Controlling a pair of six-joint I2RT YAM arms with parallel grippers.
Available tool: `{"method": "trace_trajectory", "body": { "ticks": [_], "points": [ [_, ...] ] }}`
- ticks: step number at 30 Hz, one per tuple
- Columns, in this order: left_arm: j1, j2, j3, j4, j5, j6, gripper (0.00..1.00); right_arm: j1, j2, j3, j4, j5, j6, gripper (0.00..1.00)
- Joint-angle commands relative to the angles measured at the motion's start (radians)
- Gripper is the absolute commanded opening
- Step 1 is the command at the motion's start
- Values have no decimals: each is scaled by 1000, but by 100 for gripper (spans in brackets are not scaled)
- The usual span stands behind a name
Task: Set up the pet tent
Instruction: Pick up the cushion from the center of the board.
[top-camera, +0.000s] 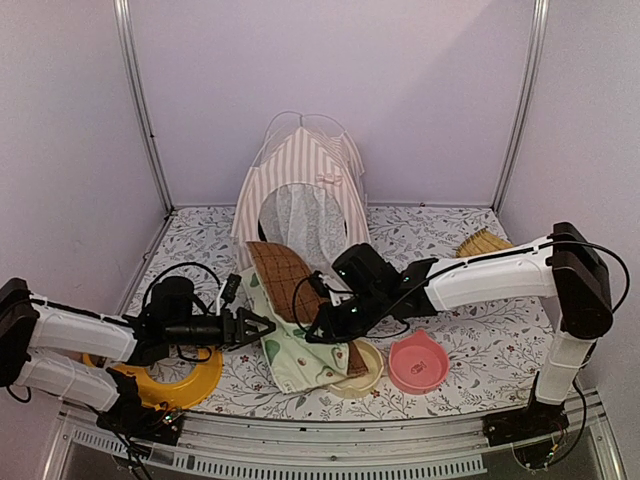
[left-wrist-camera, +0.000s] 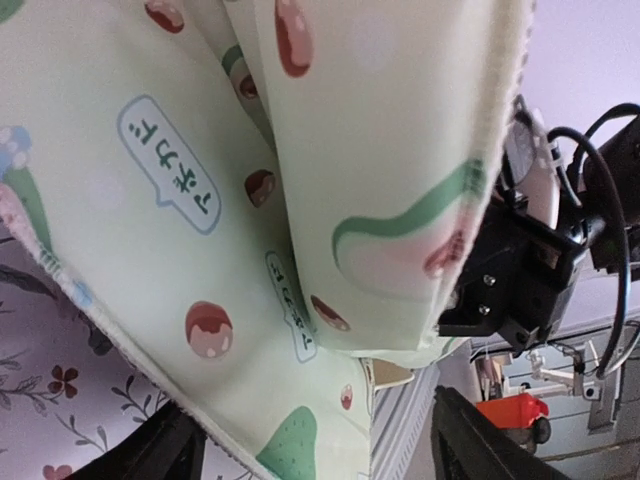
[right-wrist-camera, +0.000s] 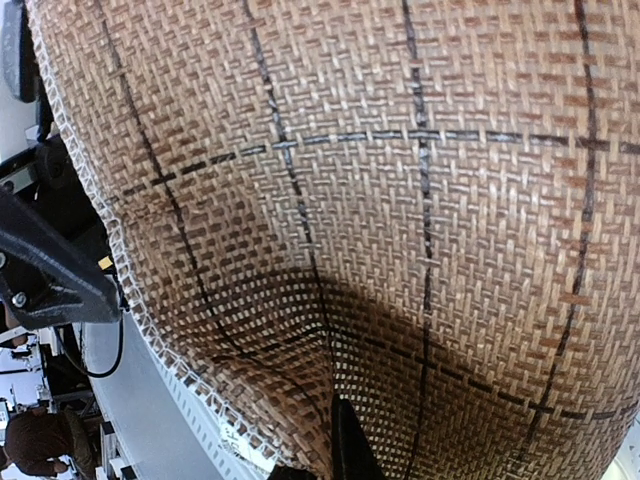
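Note:
The pet tent (top-camera: 300, 190), pink-and-white striped with a white mesh front, stands upright at the back of the table. In front of it a brown woven mat (top-camera: 280, 275) with a pale green printed underside (top-camera: 300, 360) hangs tilted off the table. My right gripper (top-camera: 322, 328) is shut on the mat. In the right wrist view the brown weave (right-wrist-camera: 400, 200) fills the frame, and the dark closed fingertips show at the bottom. My left gripper (top-camera: 262, 327) stands open at the mat's left edge. The green fabric (left-wrist-camera: 200, 200) fills the left wrist view beyond its two spread fingers (left-wrist-camera: 150, 450).
A yellow ring-shaped dish (top-camera: 175, 380) lies under the left arm. A cream bowl (top-camera: 370, 372) and a pink bowl (top-camera: 417, 362) sit at the front right, the cream one partly under the mat. A straw-coloured woven piece (top-camera: 482, 243) lies at the back right. Metal frame posts (top-camera: 140, 100) flank the table.

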Motion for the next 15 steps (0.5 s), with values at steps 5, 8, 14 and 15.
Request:
{"method": "trace_trajectory", "body": {
  "ticks": [5,8,14,15],
  "points": [
    [-4,-23,18,116,-16,-30,85,-2,70,66,-27,11,-16,0],
    [-5,6,83,-16,-73,-21,82,3,68,74,-36,12,-33,0],
    [-9,30,152,-125,-175,-32,62,30,65,101,-67,28,-84,0],
    [-10,34,166,-154,-192,-27,60,33,62,102,-67,28,-88,0]
  ]
}}
